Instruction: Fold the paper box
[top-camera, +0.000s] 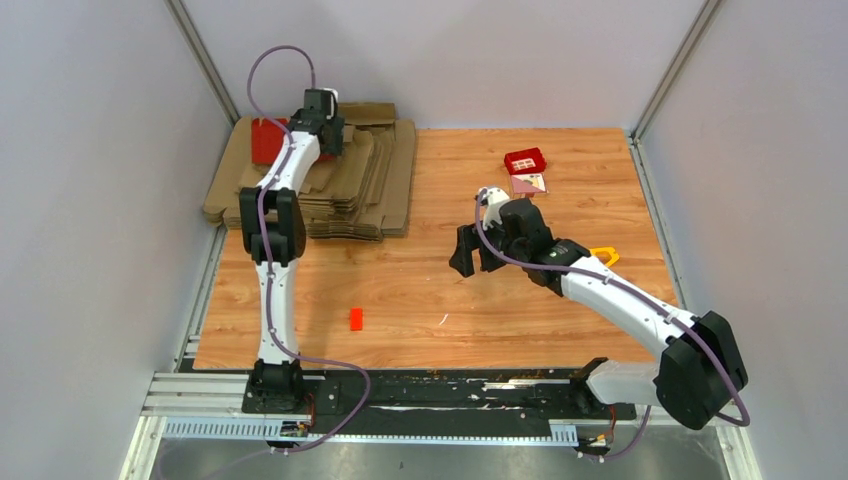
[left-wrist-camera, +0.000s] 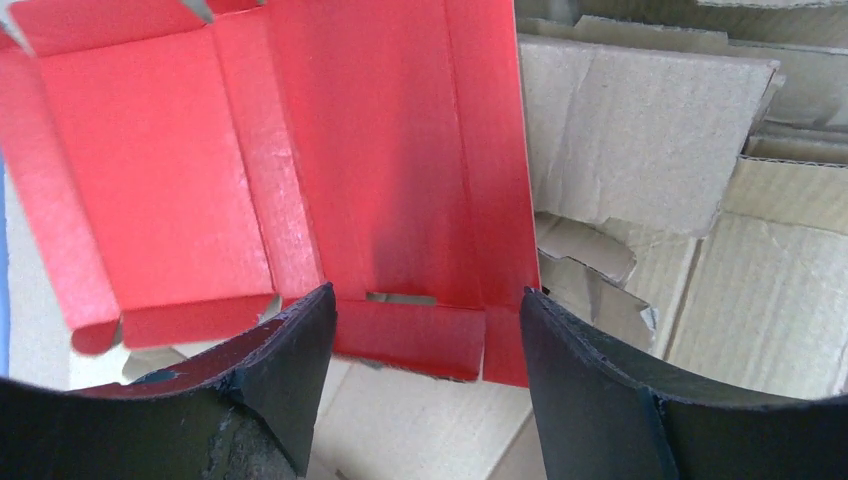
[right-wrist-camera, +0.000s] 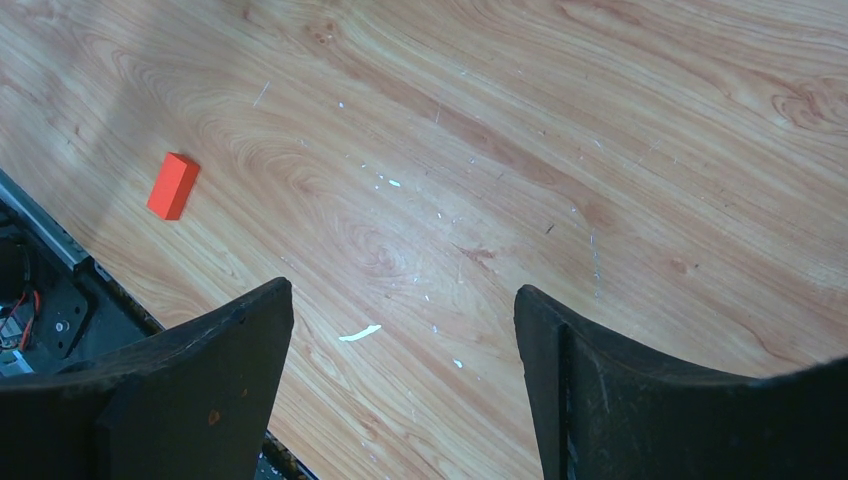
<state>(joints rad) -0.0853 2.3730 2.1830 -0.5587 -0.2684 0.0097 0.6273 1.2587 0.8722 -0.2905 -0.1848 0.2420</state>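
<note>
The paper box is a flat, unfolded sheet of bright red card lying on the stack of brown cardboard at the far left. In the left wrist view the paper box shows its creases, side flaps and a slot near its near edge. My left gripper hangs over the sheet's right part. The left gripper is open, its fingertips standing either side of the near flap without pinching it. My right gripper hovers over the middle of the table. The right gripper is open with only bare wood between its jaws.
Flattened brown cardboard sheets fill the far left corner and appear beside the red card. A small orange-red block lies near the front edge. A red tile with white windows and a yellow piece sit at right.
</note>
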